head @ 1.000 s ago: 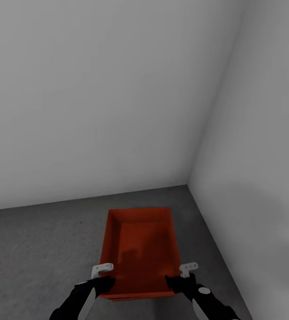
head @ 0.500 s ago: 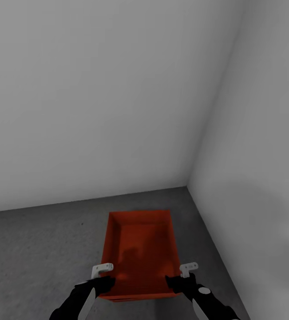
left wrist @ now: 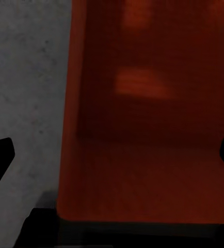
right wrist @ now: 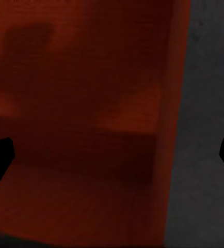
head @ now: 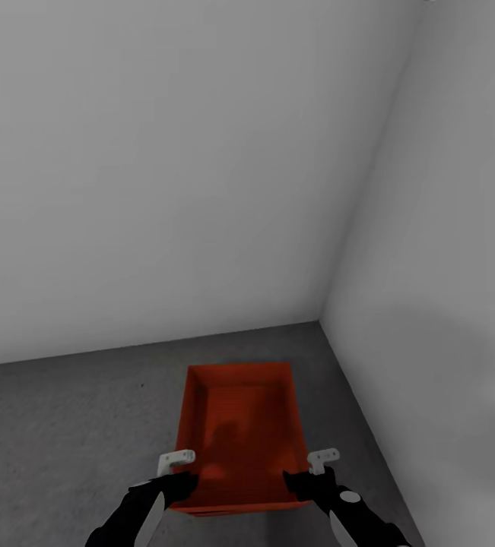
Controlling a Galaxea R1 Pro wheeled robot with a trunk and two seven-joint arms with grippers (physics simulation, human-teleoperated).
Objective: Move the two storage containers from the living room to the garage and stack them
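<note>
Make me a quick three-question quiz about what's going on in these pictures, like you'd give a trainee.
1. True or false: the red bin has something inside it.
2. Which part of the bin do the left end effector and the right end effector reach: A) the far edge, B) the near end, one on each side, C) the middle of the bottom?
3. What two surfaces meet in the corner beyond the bin?

Key:
1. False; its inside is bare.
2. B.
3. Two plain white walls, meeting above the dark grey floor.
</note>
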